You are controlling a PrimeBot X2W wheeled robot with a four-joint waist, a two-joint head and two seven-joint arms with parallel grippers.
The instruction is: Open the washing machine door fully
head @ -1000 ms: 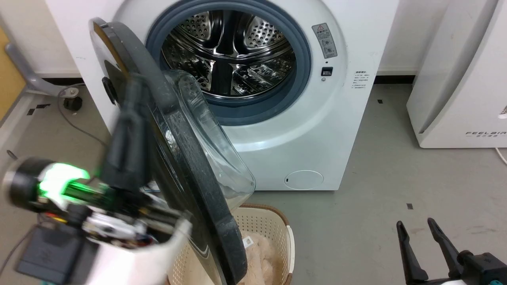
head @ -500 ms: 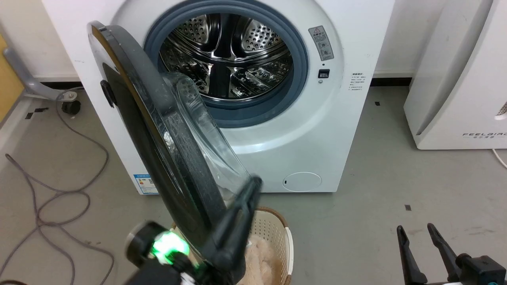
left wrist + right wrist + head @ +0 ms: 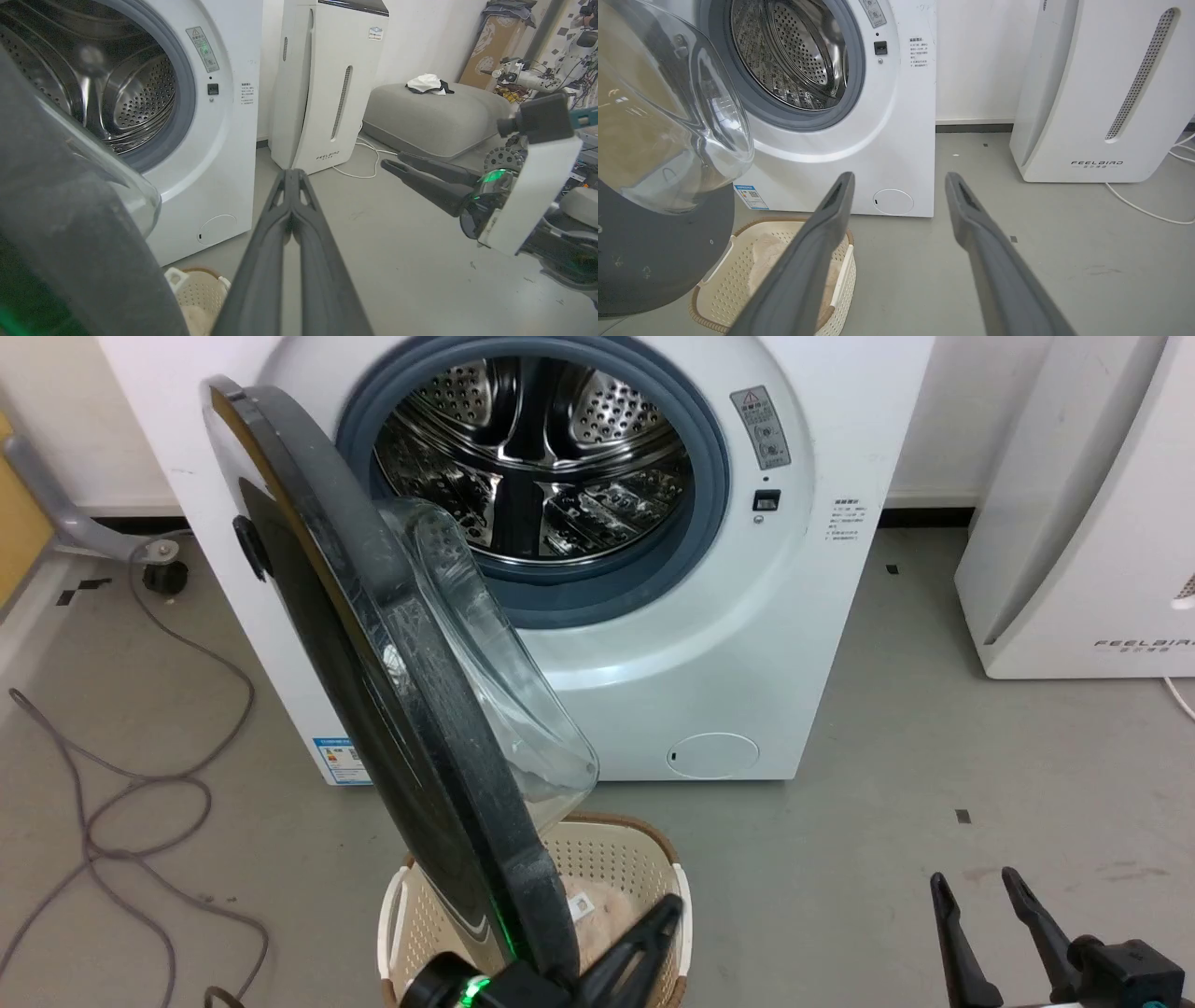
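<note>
Half the basket (image 3: pixel 611 859) hidden behind washing machine door (image 3: pixel 392 709), left fingers (image 3: pixel 259 266) pressed together; right fingers (image 3: pixel 822 233) wide

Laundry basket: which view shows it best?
Right wrist view: the laundry basket shows most of its rim and contents. Head view: the washing machine door covers much of it. Left wrist view: just a corner.

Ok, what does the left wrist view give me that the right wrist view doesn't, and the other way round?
Extra in the left wrist view: the shut left tool and a grey cushion with a white cloth on it. Extra in the right wrist view: the blue label low on the washing machine. Shared: the open right tool, the washing machine door standing open, the drum, the basket and the white FEELBIRD appliance.
</note>
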